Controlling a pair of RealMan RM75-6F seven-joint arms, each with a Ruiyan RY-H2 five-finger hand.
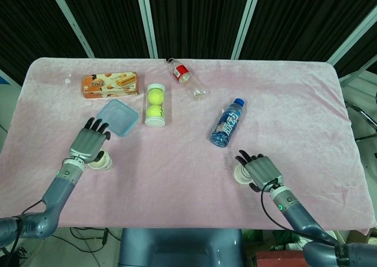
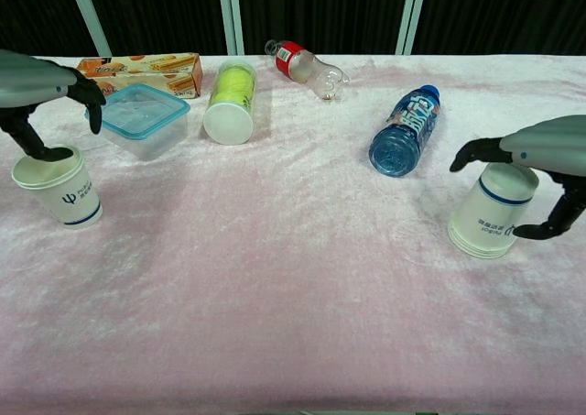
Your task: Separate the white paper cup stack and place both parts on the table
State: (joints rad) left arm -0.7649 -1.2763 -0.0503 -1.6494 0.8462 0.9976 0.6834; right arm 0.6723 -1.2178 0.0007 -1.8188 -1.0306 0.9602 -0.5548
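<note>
Head view hides part of both cups under the hands: a good part of each shows beneath the left hand at lower left and the right hand at lower right. Chest view alone shows them whole: the single white paper cup stands mouth-up at far left with a blue band and logo, while the upturned cup stack rests rim-down at far right on the pink table. Both hands hover with fingers spread above their cups, though whether fingertips touch the rims I cannot tell.
</note>
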